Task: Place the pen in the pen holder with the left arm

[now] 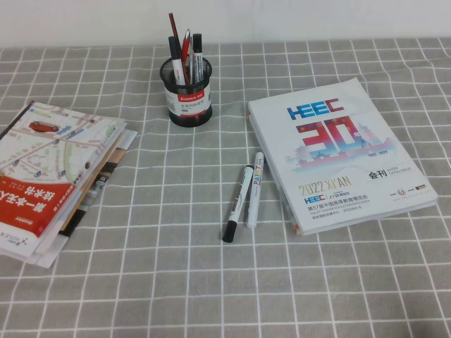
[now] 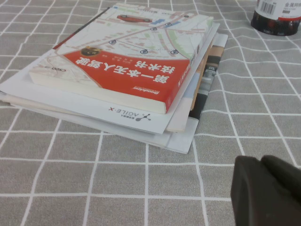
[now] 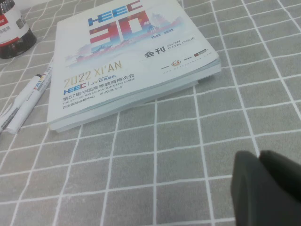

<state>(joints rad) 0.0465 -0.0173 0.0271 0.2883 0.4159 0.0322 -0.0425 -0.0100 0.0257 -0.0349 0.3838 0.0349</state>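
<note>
The pen (image 1: 237, 204), white barrel with a black cap at its near end, lies on the cloth in the middle of the table. Part of its barrel shows in the right wrist view (image 3: 10, 109). The pen holder (image 1: 187, 95), black mesh with a red-and-white band, stands at the back centre with several pens in it. Its base also shows in the left wrist view (image 2: 277, 19) and the right wrist view (image 3: 14, 35). My left gripper (image 2: 262, 162) is shut and empty, low over the cloth near the front left. My right gripper (image 3: 259, 157) is shut and empty at the front right. Only a sliver of my right arm shows in the high view.
An all-white marker (image 1: 254, 190) with coloured lettering lies right beside the pen. A thick white catalogue (image 1: 338, 151) lies to its right. A stack of books and papers (image 1: 53, 176) lies at the left and shows in the upper left of the left wrist view (image 2: 122, 66).
</note>
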